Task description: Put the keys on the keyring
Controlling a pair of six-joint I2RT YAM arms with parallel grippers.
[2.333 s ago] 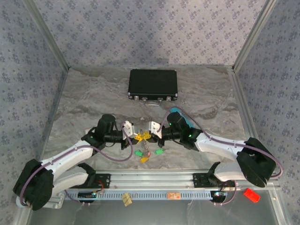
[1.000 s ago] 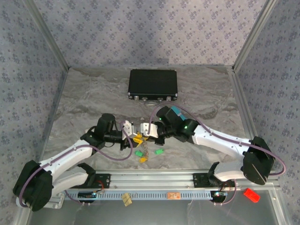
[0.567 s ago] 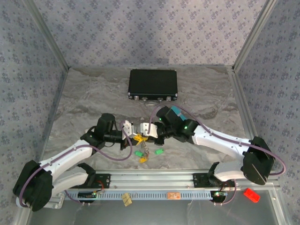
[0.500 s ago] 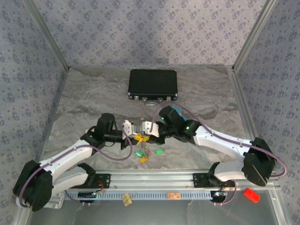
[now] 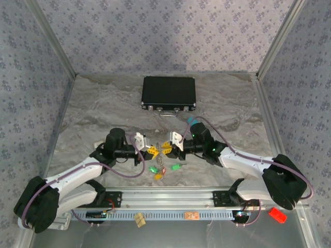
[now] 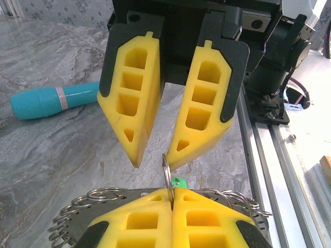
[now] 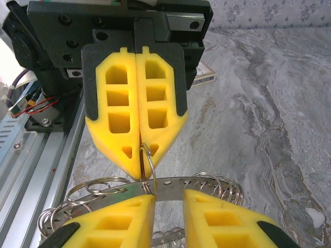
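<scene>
green and yellow keys (image 5: pixel 153 169) lie loose, farthest on the near side of the black case (image 5: pixel 168 93). closer to the case, left gripper (image 6: pixel 171 192) clamps the keyring (image 6: pixel 167 173) edge-on; right gripper (image 6: pixel 154 161) faces it, jaws partly apart, seemingly holding nothing.

No writing, brand or number can be read anywhere. In the overhead view a small orange sticker (image 5: pixel 191 215) and a tan tag (image 5: pixel 139 219) sit on the aluminium rail (image 5: pixel 217 213) at the near edge of the table, but any print on them is too small to make out. The right wrist view shows the corner of a flat card (image 7: pixel 206 76) lying on the table; its face is too blurred to read.
</scene>
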